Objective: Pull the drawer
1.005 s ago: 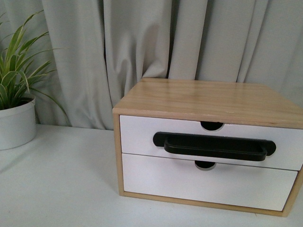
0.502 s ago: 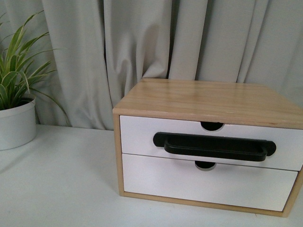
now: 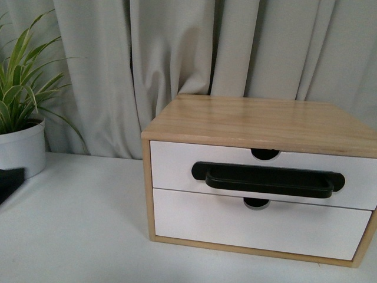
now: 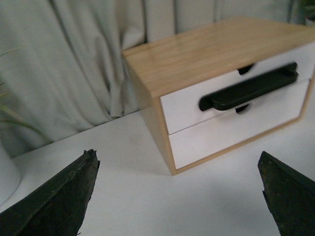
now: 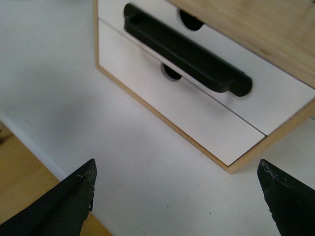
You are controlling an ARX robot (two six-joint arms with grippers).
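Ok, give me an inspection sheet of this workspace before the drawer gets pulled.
Surface: white table, with the wooden cabinet standing on it.
Job's things: drawer with black bar handle, looks shut; nothing touching it.
Clutter: potted plant at far left; plain lower drawer shut.
Grippers: left gripper open, right gripper open, both short of the cabinet.
Cables: nothing seen.
Surroundings: grey curtain behind.
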